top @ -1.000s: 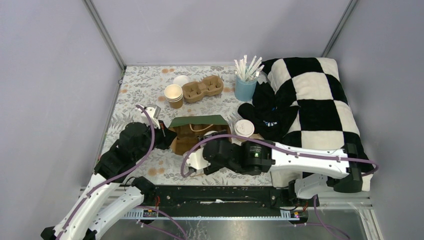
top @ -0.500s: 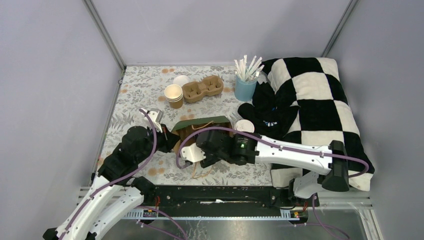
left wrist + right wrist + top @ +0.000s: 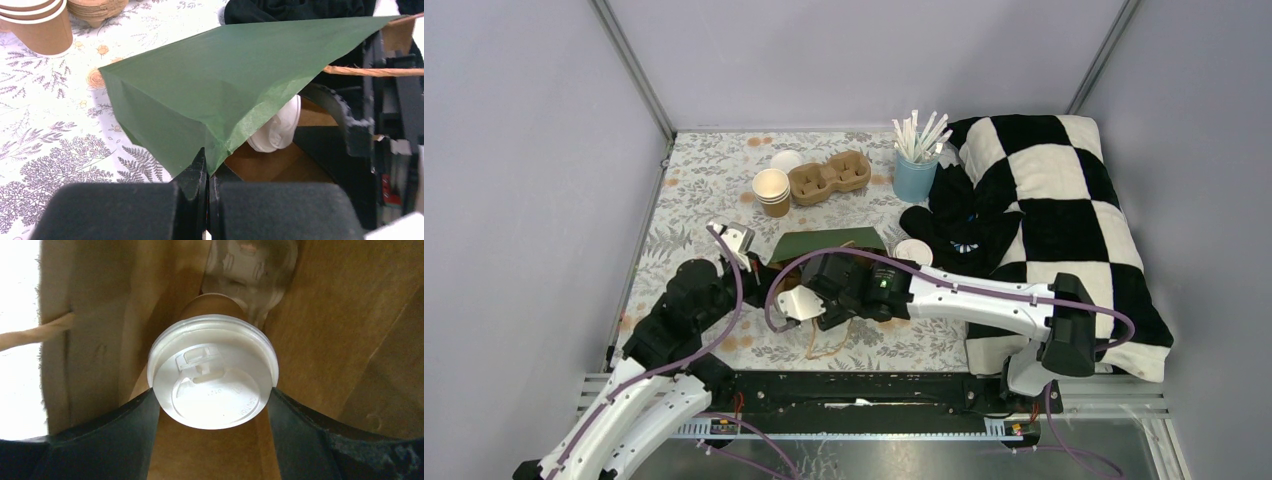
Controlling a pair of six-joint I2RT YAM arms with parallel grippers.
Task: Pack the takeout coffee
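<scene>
The left claw (image 3: 206,172) is pinched tight on a fold of the green bag (image 3: 225,75), which stands upright mid-frame on the tabletop (image 3: 704,180) in the top view. The right claw (image 3: 212,402) is inside the bag, its fingers (image 3: 125,425) clamped on either side of a lidded cup (image 3: 214,380) at the centre of its wrist view. A second lid (image 3: 250,260) shows deeper in, at the top. The other cup (image 3: 913,252), lidded, stands just right of the bag.
</scene>
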